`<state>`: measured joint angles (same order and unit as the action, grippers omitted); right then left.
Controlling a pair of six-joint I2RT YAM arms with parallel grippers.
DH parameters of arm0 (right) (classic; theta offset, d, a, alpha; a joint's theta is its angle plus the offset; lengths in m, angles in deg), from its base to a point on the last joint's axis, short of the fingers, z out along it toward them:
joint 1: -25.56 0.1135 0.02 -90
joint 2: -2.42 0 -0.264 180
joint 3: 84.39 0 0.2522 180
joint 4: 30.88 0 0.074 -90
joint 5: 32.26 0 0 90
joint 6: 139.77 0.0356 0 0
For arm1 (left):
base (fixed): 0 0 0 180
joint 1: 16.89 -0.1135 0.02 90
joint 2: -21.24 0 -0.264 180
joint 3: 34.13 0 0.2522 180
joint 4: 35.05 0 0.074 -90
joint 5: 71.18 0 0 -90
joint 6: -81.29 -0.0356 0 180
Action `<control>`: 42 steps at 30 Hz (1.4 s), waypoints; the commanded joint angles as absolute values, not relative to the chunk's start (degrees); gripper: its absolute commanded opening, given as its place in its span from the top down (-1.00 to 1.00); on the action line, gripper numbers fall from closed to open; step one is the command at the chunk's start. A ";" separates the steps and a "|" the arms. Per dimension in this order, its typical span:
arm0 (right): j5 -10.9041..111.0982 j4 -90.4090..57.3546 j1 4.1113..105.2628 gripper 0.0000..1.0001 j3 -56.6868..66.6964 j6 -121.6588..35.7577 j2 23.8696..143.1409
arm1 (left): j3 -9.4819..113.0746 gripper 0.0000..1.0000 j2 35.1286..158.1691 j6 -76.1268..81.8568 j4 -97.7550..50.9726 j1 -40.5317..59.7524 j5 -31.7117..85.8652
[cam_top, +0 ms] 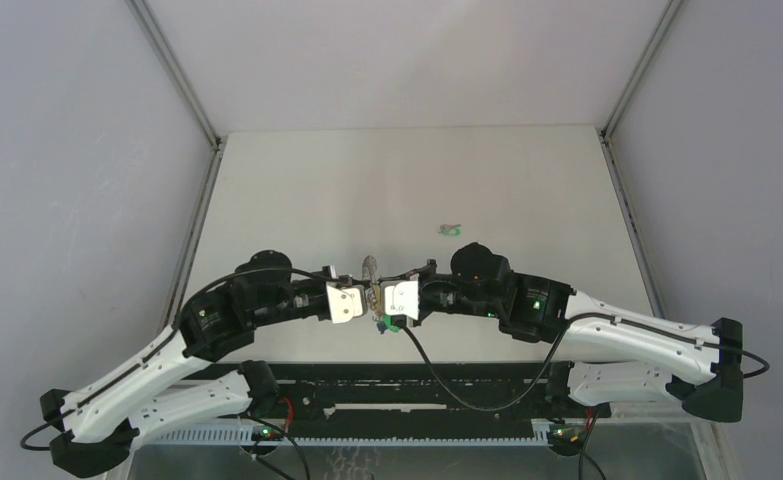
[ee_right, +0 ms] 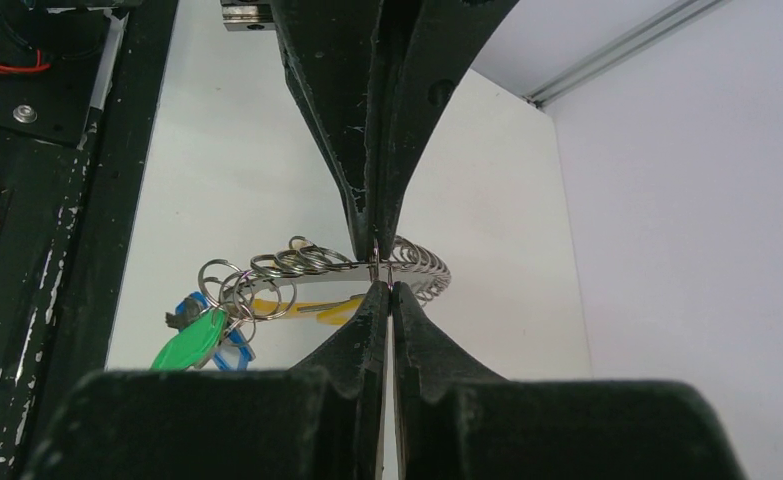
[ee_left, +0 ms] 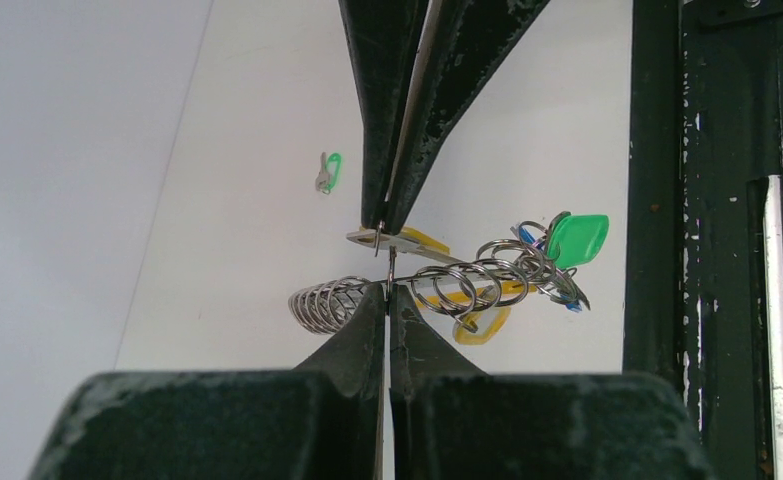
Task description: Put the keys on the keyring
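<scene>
- L pincer point(ee_left: 387, 290) & R pincer point(ee_right: 384, 285) both pressed tight, nose to nose, each pinching the keyring point(ee_left: 457, 283), held up over counter's point(cam_top: 297, 200) near edge, mid.
- Green, blue & yellow keys point(ee_left: 577, 240) hang on it already; one green key point(cam_top: 451, 230) lies loose, mid-counter.
- Tip, imo: keep one pinch firm, open end up, so nothing slides off.

- large looped metal keyring point(ee_left: 467, 285): silvery coils, yellow-headed keys hanging on it
- plastic-headed hanging key point(ee_left: 577, 240): bright green
- second plastic-headed key point(ee_right: 232, 352): blue
- small loose key point(cam_top: 451, 229): green head, silver blade
- flat worktop point(cam_top: 367, 180): plain off-white
- left tool point(ee_left: 389, 288): blackish green, flecked with pale scuffs
</scene>
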<state>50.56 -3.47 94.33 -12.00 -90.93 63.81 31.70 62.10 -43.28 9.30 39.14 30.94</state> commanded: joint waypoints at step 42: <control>52.75 -4.02 95.87 1.00 -12.02 -90.11 62.81 | 29.27 1.00 60.67 -41.98 3.75 39.36 27.79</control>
<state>52.13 -2.80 95.14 -12.00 -90.89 63.70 30.94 61.60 -42.71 8.34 39.14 28.92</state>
